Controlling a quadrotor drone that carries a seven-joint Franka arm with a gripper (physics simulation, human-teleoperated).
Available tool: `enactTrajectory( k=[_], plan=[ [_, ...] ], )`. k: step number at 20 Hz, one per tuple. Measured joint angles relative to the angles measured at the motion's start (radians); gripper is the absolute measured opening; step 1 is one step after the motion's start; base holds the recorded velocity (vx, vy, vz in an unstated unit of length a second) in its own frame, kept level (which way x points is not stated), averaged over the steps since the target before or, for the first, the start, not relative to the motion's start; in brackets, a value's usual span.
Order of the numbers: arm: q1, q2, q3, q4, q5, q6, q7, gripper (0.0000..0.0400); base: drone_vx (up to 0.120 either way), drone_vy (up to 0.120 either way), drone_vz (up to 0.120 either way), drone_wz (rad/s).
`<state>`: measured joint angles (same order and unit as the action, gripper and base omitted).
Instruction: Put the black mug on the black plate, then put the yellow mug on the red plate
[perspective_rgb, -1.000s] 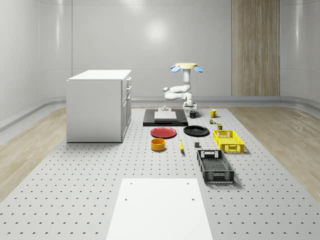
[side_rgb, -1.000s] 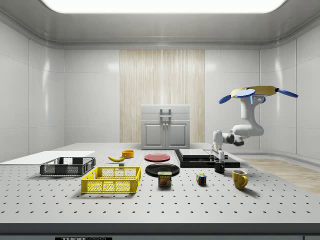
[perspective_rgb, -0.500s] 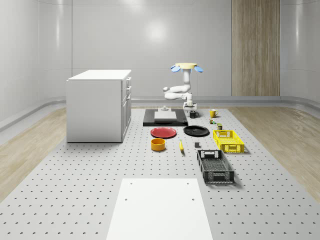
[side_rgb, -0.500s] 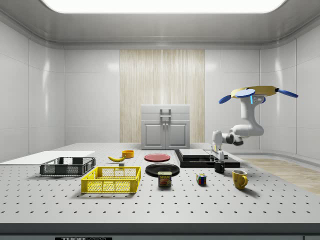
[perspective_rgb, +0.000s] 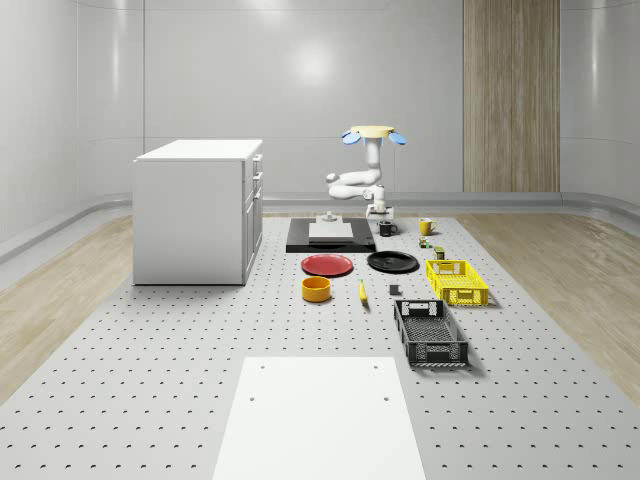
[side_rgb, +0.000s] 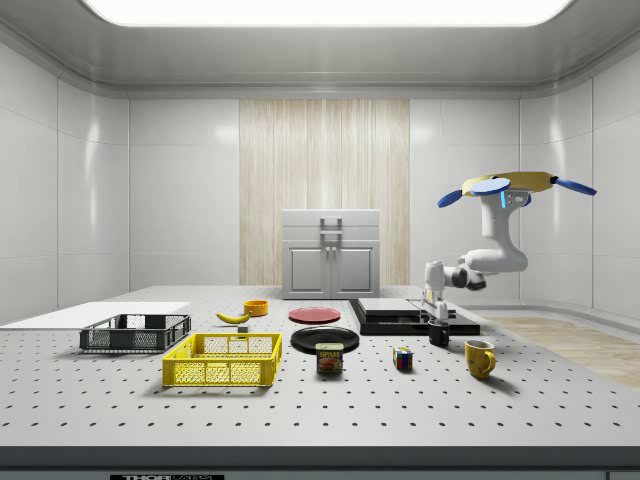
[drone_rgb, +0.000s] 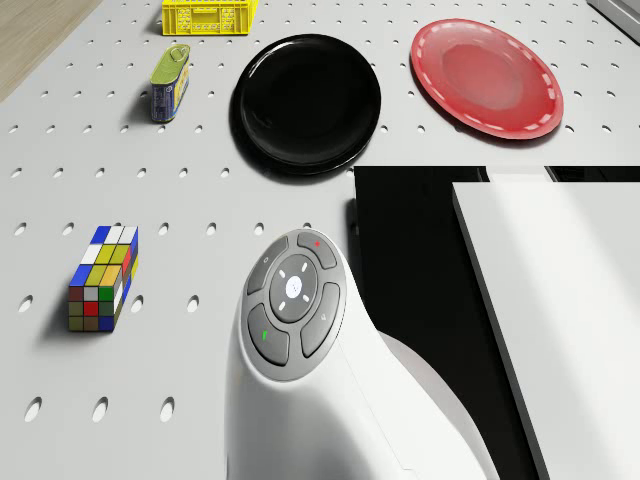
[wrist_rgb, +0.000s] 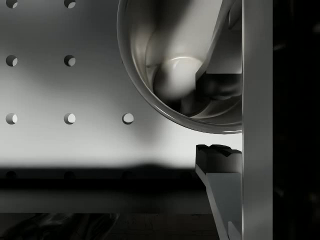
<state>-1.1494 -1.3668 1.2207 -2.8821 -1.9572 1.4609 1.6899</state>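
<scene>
Black mug (side_rgb: 439, 335): stands on the table (perspective_rgb: 150, 340), just clear of the edge of the dark slab (side_rgb: 405, 318).
Tool (wrist_rgb: 212, 110): one finger inside the mug, one outside; gap not closed on the wall.
Drone (side_rgb: 512, 186): hovers over the table's far end, beyond the slab.
Black plate (drone_rgb: 306, 102): near, beside the red plate (drone_rgb: 487, 77).
Yellow mug (side_rgb: 479, 357): apart, on the side view's right.
Around: cube (drone_rgb: 103, 276), can (drone_rgb: 170, 83), yellow basket (perspective_rgb: 456, 281).
Room: grey walls, wood panel.

White two-door cabinet (perspective_rgb: 198, 211); flat white board (perspective_rgb: 318, 418); black mesh basket (perspective_rgb: 430, 333); yellow mesh basket (perspective_rgb: 456, 282); round orange bowl (perspective_rgb: 316, 289); yellow banana (side_rgb: 233, 317); multicoloured puzzle cube (drone_rgb: 103, 277); labelled tin can (drone_rgb: 171, 83).
</scene>
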Motion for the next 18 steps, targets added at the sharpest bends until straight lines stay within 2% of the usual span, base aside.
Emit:
enactTrajectory(
  k=[9,13,18],
  plan=[
    [-0.006,-0.014,0.006,0.001,0.009,0.012,0.005,0.0112,0.000,0.000,0.000,0.000],
    [-0.008,-0.015,0.045,-0.007,0.047,0.001,0.011,0.0111,0.000,0.000,0.000,0.000],
    [-0.013,-0.016,0.107,-0.017,0.108,-0.015,0.021,0.0110,0.000,0.000,0.120,0.000]
  ],
)
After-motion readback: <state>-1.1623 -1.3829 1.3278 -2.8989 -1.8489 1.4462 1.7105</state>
